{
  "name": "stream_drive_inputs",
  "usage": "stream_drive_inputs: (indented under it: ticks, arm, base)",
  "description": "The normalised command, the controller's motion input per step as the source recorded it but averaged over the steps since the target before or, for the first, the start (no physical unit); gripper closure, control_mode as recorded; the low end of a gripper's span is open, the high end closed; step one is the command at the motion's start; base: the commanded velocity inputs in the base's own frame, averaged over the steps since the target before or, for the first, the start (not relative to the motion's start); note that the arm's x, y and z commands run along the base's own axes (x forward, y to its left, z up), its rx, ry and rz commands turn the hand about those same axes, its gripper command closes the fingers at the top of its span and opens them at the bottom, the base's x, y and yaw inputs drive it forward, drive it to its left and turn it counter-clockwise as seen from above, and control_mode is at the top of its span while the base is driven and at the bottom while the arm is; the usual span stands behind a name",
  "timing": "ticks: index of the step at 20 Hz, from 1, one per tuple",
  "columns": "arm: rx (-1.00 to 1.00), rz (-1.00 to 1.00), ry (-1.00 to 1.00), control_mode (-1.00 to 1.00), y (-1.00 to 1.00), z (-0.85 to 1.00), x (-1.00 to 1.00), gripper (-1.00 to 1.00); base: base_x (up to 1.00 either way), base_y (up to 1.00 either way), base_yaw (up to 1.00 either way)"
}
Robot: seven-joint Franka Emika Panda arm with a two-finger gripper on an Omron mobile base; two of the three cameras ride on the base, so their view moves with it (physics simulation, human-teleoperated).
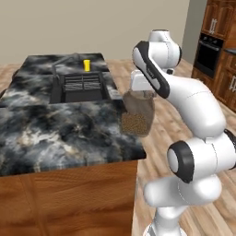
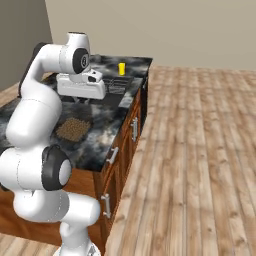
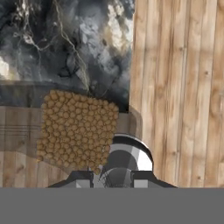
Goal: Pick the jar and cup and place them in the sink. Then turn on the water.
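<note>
Right now I see my gripper point(image 1: 139, 94) clamped on the jar point(image 1: 138, 115), holding it aloft at the counter's point(image 1: 55, 133) edge, well short of the sink point(image 1: 80, 87); the cup point(image 1: 86, 65) stands just beyond the sink.

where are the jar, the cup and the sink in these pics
jar point(image 1: 137, 116): left base view, on its brown speckled lower body, at the counter's near right edge.
cup point(image 1: 86, 65): left base view, on its yellow side, standing behind the basin.
sink point(image 1: 57, 92): left base view, on its black left wall, beside the wire rack.
</note>
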Motion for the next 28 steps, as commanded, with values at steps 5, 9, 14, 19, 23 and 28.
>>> stream_drive_inputs:
  ticks: [5, 9, 14, 19, 23, 28]
  arm:
    - [0.00, 0.00, 0.00, 1.00, 0.00, 0.00, 0.00, 1.00]
    - [0.00, 0.00, 0.00, 1.00, 0.00, 0.00, 0.00, 1.00]
    - [0.00, 0.00, 0.00, 1.00, 0.00, 0.00, 0.00, 1.00]
    - [0.00, 0.00, 0.00, 1.00, 0.00, 0.00, 0.00, 1.00]
    - [0.00, 0.00, 0.00, 1.00, 0.00, 0.00, 0.00, 1.00]
    - [0.00, 0.00, 0.00, 1.00, 0.00, 0.00, 0.00, 1.00]
  base:
    - [-0.15, -0.69, 0.12]
    - [0.02, -0.70, 0.20]
    - [0.13, -0.64, 0.34]
    - [0.20, -0.65, 0.39]
    - [0.20, -0.68, 0.41]
    - [0.24, -0.66, 0.43]
